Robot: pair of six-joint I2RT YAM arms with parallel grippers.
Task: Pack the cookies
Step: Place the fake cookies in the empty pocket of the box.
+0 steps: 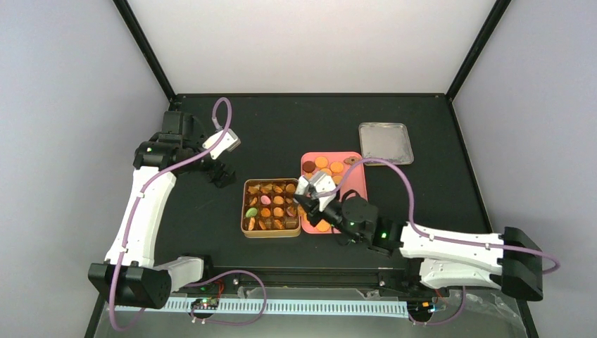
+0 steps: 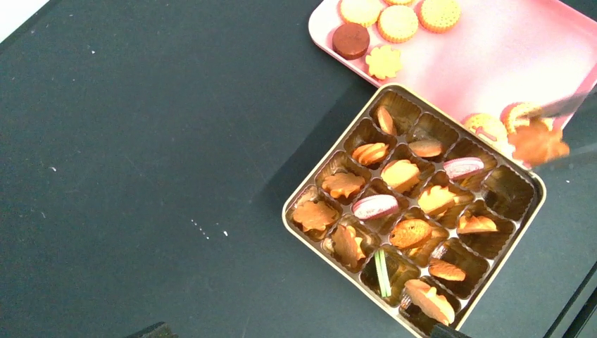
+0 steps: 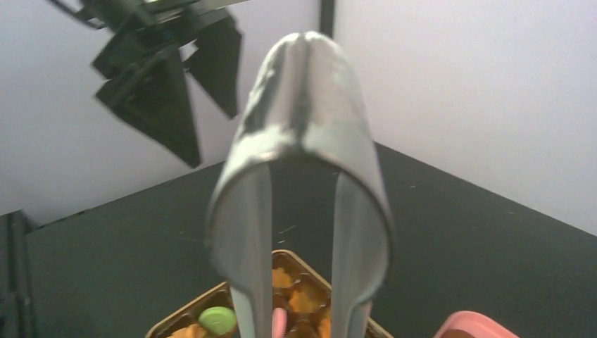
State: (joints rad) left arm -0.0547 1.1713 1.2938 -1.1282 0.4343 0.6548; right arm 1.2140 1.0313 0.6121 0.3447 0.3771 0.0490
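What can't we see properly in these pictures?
- Right wrist view: the tongs run off the bottom edge, so their tips are unseen.
- Top view: the right tool hides part of the pink tray; cookies in the tin look too small for shapes.
- Left wrist view: tong tips at the flower cookie are blurred.

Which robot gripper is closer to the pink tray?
Right. The right gripper, holding tongs, is over the pink tray at its left edge, by the tin. The left gripper is away past the tin's far side.

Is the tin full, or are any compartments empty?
Not full. In the left wrist view the tin has a bare compartment by the pink tray; most others hold cookies.
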